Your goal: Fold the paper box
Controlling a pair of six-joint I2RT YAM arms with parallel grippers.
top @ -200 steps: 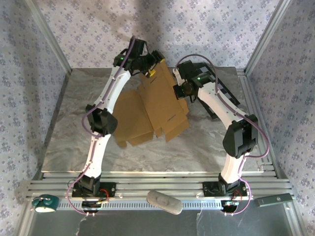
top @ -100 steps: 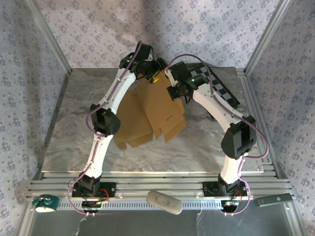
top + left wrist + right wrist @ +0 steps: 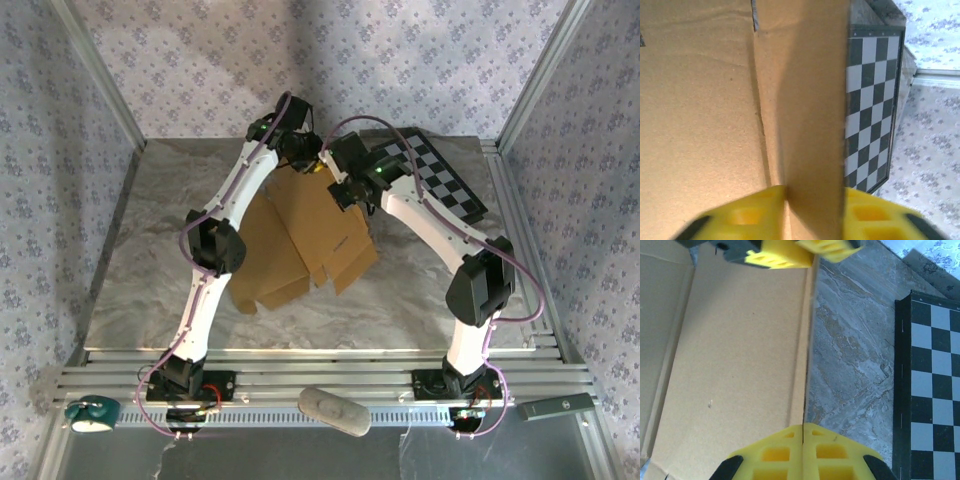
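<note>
The paper box lies on the table's middle as a flat tan cardboard sheet with flaps, and its far right side flap is raised. My left gripper is at the flap's far end. In the left wrist view the upright flap stands between the yellow fingers, which are closing on it. My right gripper holds the same flap nearer to me. In the right wrist view my right gripper is shut on the flap's thin edge, and the left gripper shows at the top.
A black-and-white checkerboard panel lies on the grey marble table at the back right, close beside the raised flap. On the front rail sit a white oval object, a teal object and a dark remote.
My left gripper moved down to the raised flap and is closing on it. The right arm swung left with the flap, uncovering more of the checkerboard. The sheet shifted slightly left.
</note>
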